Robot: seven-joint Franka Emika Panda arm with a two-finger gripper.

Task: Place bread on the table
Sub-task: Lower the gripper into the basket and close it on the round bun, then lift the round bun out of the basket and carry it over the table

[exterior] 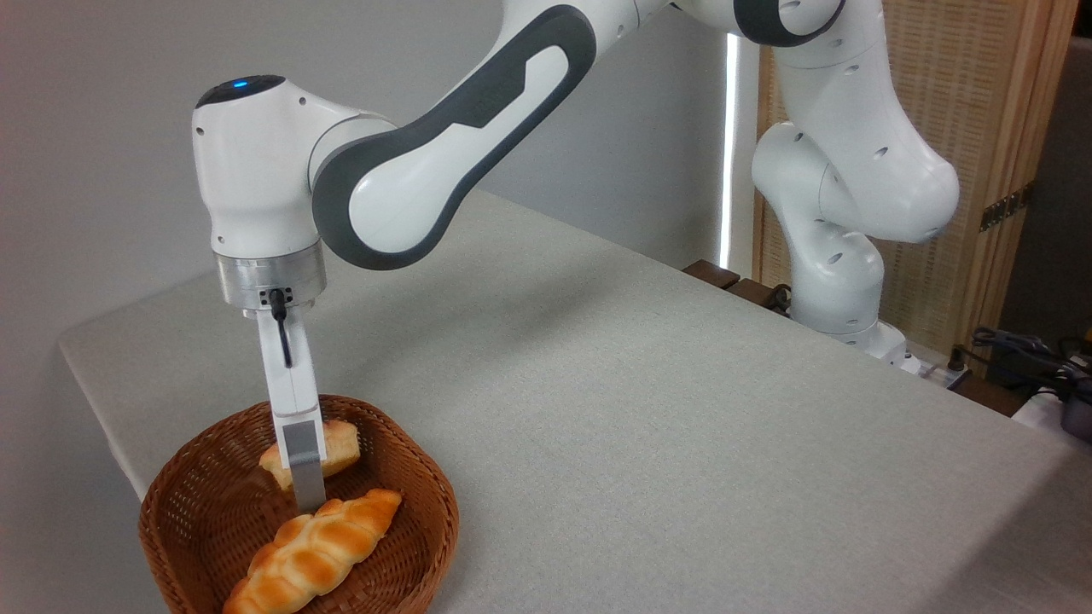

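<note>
Down in the brown basket (188, 512) at the near left corner of the grey surface (648, 409), we see our tool (305, 477) reaching straight down. Its grey finger (304, 465) stands in front of the bread (337, 443), which sits at the back of the basket. We cannot tell if the tool is gripping it. A long braided loaf (316, 550) lies just in front.

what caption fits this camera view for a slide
White robot arm's gripper reaching the small golden bun inside a brown wicker basket.
</note>
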